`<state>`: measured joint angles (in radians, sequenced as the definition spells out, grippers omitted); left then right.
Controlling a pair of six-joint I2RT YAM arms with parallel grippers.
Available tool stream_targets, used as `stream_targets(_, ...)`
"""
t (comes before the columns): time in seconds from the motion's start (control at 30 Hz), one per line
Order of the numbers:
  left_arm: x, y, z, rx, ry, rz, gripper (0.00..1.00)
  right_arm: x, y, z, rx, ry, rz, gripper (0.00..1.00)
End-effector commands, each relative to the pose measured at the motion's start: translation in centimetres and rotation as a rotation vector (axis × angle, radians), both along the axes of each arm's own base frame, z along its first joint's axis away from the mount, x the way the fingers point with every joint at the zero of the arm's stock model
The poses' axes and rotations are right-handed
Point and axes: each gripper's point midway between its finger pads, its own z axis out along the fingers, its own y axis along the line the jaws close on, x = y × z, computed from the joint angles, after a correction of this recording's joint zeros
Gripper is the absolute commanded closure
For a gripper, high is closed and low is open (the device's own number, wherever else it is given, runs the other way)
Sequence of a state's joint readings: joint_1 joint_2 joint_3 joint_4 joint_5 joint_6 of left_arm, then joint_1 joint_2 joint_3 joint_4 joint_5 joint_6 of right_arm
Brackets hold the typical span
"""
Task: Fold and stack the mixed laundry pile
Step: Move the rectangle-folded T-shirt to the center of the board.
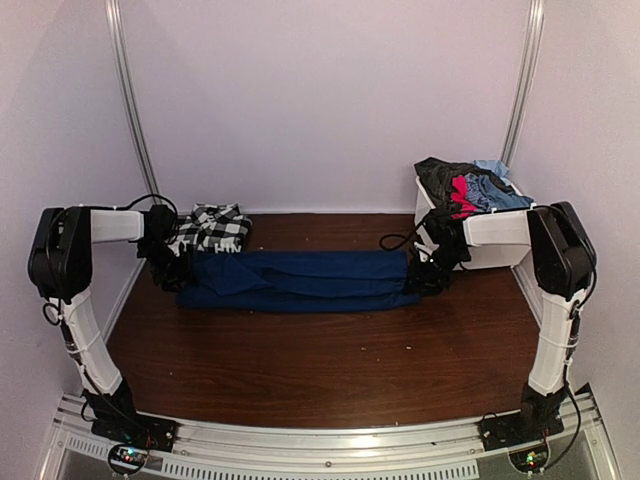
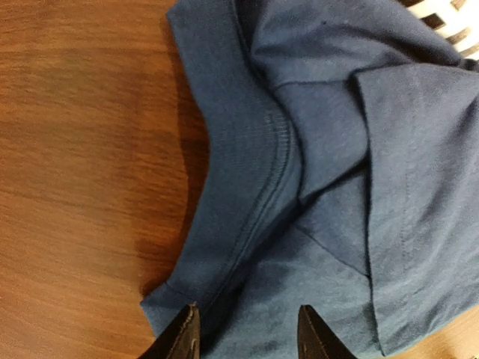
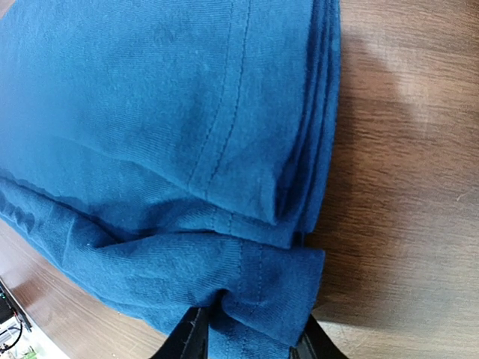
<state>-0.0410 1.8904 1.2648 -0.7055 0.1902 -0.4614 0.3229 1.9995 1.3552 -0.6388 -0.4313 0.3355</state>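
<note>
Top external view: long navy blue cotton garment (image 1: 300,280) lying stretched across brown wooden table (image 1: 320,380), one end at each arm; black-and-white checked shirt (image 1: 212,228) just behind its left end; other mixed clothes (image 1: 470,185) heaped in white plastic bin (image 1: 424,205) at right. Right gripper (image 3: 251,333) partly open, closing on bunched corner of navy layers. Left gripper (image 2: 247,333) partly open astride cloth near ribbed neckline, hold unclear. Likely step: folding long strip in half. Confirm left pinch catches every layer, lift both ends level, keep cloth taut, carry one end over other, align edges before release.
</note>
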Motion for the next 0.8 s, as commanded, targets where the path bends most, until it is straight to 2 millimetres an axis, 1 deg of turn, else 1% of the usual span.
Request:
stream_targets(0.0,0.2,0.1,-0.7,0.012,0.003,-0.031,0.55,-1.1,-0.5,-1.6,-0.015,0.041,0.009,0.66)
stream_targets(0.07,0.0,0.0,-0.6,0.007,0.003,-0.039,0.61,-1.3,-0.5,-1.6,-0.017,0.044,0.011,0.70)
stream_targets(0.1,-0.1,0.0,-0.5,0.006,0.000,-0.041,0.67,-1.3,-0.6,-1.6,-0.018,0.045,0.010,0.73)
stream_targets(0.23,-0.8,0.1,0.2,0.009,-0.001,-0.037,0.96,-1.6,-0.8,-1.3,-0.024,0.045,0.010,0.88)
stream_targets(0.27,-1.2,0.3,0.2,0.013,0.011,-0.033,1.00,-1.7,-0.9,-1.2,-0.029,0.045,0.011,0.92)
stream_targets(0.33,-2.1,0.7,0.1,0.008,0.041,-0.016,1.00,-2.0,-1.1,-1.0,-0.039,0.047,0.012,1.00)
stream_targets(0.4,-2.9,1.2,0.3,0.004,0.061,0.009,1.00,-2.3,-1.4,-0.8,-0.049,0.052,0.014,1.00)
stream_targets(0.5,-4.2,1.8,1.2,0.034,0.088,0.038,1.00,-3.2,-1.9,-0.4,-0.070,0.065,0.020,1.00)
stream_targets(0.57,-5.4,1.9,1.4,0.036,0.121,0.051,1.00,-4.3,-2.4,-0.3,-0.083,0.084,0.022,1.00)
stream_targets(0.67,-7.6,2.0,1.1,0.037,0.182,0.069,1.00,-6.7,-2.9,-0.5,-0.088,0.130,0.031,1.00)
stream_targets(0.77,-9.2,1.8,0.6,0.027,0.220,0.071,1.00,-8.8,-2.8,-0.7,-0.082,0.159,0.051,1.00)
